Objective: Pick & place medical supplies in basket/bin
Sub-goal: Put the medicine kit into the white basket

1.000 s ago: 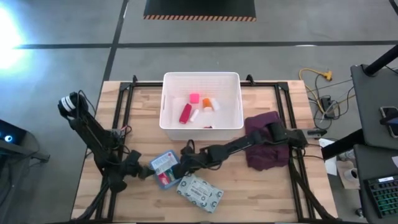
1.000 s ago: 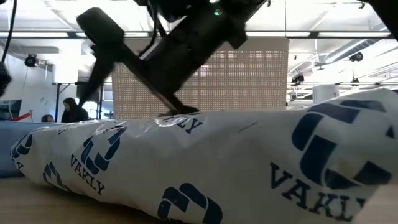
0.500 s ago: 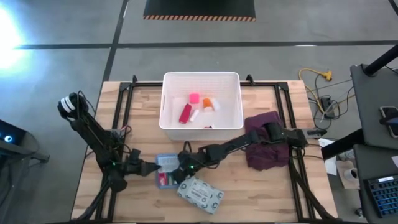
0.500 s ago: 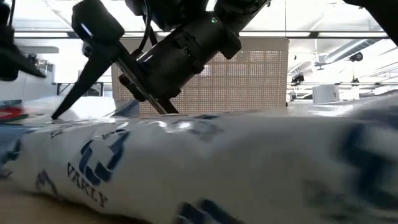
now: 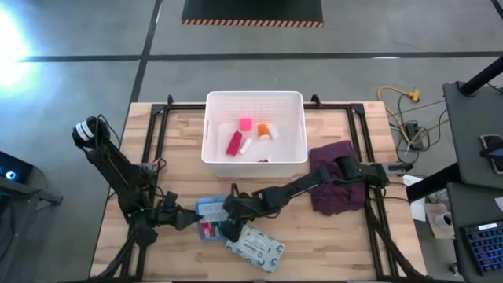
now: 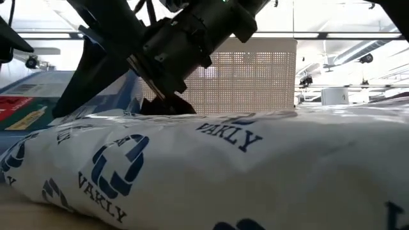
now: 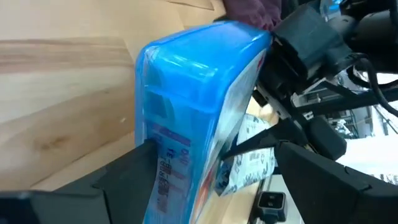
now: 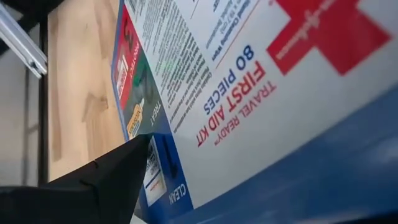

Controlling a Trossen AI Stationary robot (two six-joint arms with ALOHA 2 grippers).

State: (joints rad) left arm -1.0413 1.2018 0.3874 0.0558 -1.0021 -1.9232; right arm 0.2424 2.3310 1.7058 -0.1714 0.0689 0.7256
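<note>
The blue first-aid box (image 5: pixel 208 219) with the red cross (image 8: pixel 323 28) stands tilted up on one long edge near the table's near-left part. My left gripper (image 5: pixel 182 221) is open at its left side, and my right gripper (image 5: pixel 230 214) is open at its right side. The grey-white patterned packet (image 5: pixel 255 246) lies flat beside the box, just nearer and to the right. The white bin (image 5: pixel 292 126) at the far middle holds a red bottle (image 5: pixel 234 143), a pink roll (image 5: pixel 246 123) and small white pieces. My left gripper comes level from the table's left with the box (image 7: pixel 199 93) between its spread fingers. One finger (image 7: pixel 134 171) lies against the box's lower face (image 7: pixel 163 158); the other finger (image 7: pixel 323 180) stands clear of it. The box leans tilted, its lower edge hidden. My right gripper reaches slanting down from the table's right. One finger (image 8: pixel 106 177) lies on the box's printed label face (image 8: pixel 186 99) near an end. The box hides the other finger, so whether it is a pinch cannot be told.
A maroon cloth (image 5: pixel 339 189) lies under the right arm at the table's right. The packet (image 6: pixel 211 172) fills the low view. Bare wood (image 5: pixel 330 251) shows along the near right, and between the bin and the box.
The left gripper has moved right, against the box. The right gripper has barely shifted. Between them the box went from lying flat to tilted up on an edge and slid slightly nearer. The packet was nudged a little.
</note>
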